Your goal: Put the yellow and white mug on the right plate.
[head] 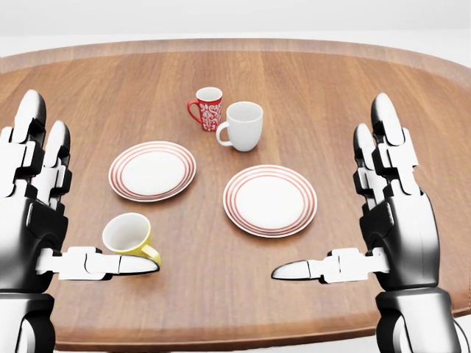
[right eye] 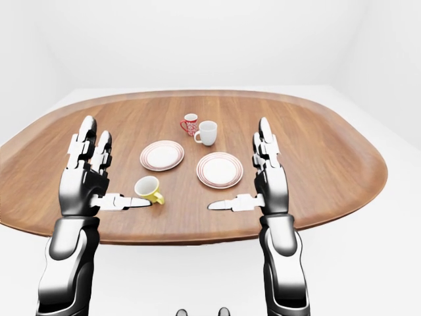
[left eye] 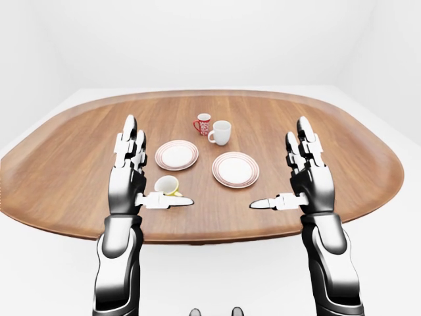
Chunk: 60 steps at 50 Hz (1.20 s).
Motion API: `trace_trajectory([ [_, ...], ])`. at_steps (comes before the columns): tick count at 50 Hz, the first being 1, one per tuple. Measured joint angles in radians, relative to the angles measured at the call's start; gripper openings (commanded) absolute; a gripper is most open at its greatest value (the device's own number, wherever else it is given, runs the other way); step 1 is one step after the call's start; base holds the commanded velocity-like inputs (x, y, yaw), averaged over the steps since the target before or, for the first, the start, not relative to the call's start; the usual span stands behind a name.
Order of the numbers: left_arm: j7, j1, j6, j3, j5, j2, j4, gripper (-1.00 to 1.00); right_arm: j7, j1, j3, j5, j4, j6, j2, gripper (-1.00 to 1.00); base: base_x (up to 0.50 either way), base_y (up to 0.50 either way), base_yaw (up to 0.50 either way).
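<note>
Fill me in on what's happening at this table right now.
A humanoid robot faces a wooden table with both hands raised and open, holding nothing. The left hand stands beside the yellow and white mug, its thumb crossing in front of the mug. The right hand hovers to the right of the right plate, which is bare. A second plate, a red mug and a white mug sit untouched.

We hold our left hand (head: 33, 220) and right hand (head: 390, 213) upright at either side of the head view, palms facing inward, fingers close together, thumbs pointing toward each other, grasping nothing.
</note>
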<state>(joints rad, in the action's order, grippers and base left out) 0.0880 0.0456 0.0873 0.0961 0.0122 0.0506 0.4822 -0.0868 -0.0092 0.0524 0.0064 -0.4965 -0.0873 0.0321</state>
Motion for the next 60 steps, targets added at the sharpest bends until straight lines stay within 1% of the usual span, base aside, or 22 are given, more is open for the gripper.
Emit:
trace_trajectory([
  [8, 0.001, 0.001, 0.0, 0.0, 0.0, 0.0, -0.002, 1.0, -0.006, 0.003, -0.003, 0.0, 0.0, 0.0, -0.002, 1.0, 0.47, 0.01, 0.0],
  [10, 0.002, 0.002, 0.0, -0.003, 0.001, -0.007, -0.004, 1.0, -0.007, 0.003, 0.0, 0.002, 0.003, 0.0, 0.005, 1.0, 0.2, 0.5, 0.0],
  [15, 0.001, 0.001, 0.0, -0.004, 0.001, -0.005, -0.004, 1.0, -0.015, 0.008, -0.006, 0.005, 0.002, 0.0, 0.003, 1.0, 0.19, 0.5, 0.0],
  [17, 0.001, 0.001, 0.0, 0.0, 0.0, 0.005, -0.003, 1.0, -0.018, 0.007, -0.012, 0.005, 0.002, 0.0, -0.007, 1.0, 0.0, 0.0, 0.0],
  [30, 0.003, -0.007, 0.0, -0.006, 0.001, -0.002, 0.012, 1.0, -0.023, 0.013, -0.019, 0.005, 0.003, 0.0, -0.007, 1.0, 0.0, 0.0, 0.0],
  [38, 0.004, -0.006, 0.0, -0.008, 0.002, -0.004, 0.014, 1.0, -0.029, 0.016, -0.022, 0.004, 0.004, 0.0, -0.005, 1.0, 0.0, 0.36, 0.0],
  [40, 0.003, -0.006, 0.0, -0.004, 0.002, 0.001, 0.014, 1.0, -0.03, 0.015, -0.027, 0.001, 0.006, 0.0, -0.01, 1.0, 0.0, 0.0, 0.0],
  [51, 0.003, -0.003, 0.0, -0.005, 0.003, -0.001, 0.015, 1.0, -0.026, 0.01, -0.028, -0.015, 0.015, 0.0, -0.008, 1.0, 0.0, 0.0, 0.0],
  [60, 0.004, -0.009, 0.0, -0.005, 0.004, -0.002, 0.018, 1.0, -0.032, 0.019, -0.018, 0.023, -0.011, 0.0, -0.01, 1.0, 0.5, 0.0, 0.0],
])
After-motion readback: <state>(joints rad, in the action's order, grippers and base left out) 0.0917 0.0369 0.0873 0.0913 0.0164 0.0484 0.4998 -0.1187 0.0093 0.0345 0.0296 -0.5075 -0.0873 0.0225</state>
